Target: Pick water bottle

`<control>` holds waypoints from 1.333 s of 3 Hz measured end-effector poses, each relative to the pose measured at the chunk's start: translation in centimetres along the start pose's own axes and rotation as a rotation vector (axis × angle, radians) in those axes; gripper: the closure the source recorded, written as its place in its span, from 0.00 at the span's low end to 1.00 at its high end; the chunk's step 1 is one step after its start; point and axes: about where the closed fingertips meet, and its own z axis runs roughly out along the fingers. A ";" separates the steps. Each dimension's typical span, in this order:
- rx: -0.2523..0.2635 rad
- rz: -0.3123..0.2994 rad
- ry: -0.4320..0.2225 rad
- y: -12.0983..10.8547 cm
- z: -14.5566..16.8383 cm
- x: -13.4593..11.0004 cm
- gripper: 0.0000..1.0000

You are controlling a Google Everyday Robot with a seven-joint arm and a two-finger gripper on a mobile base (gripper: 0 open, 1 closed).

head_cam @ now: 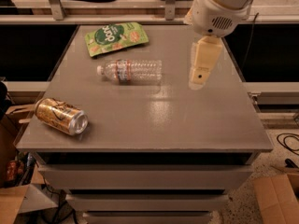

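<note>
The water bottle point(130, 71) lies on its side on the grey table point(159, 120), cap pointing left, with a white-and-red label band near the neck. My gripper point(200, 78) hangs from the white arm over the table's right half, to the right of the bottle's base and apart from it. It holds nothing.
A gold drink can point(61, 116) lies on its side near the table's front left edge. A green snack bag point(116, 38) lies at the back left, just behind the bottle. Cardboard boxes stand on the floor at the lower left point(11, 204) and lower right point(278, 197).
</note>
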 end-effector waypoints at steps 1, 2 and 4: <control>-0.013 -0.065 -0.011 -1.2 2.3 -3.2 0.00; -0.028 -0.102 -0.026 -2.4 4.5 -6.0 0.00; -0.097 -0.197 -0.043 -2.3 9.5 -11.8 0.00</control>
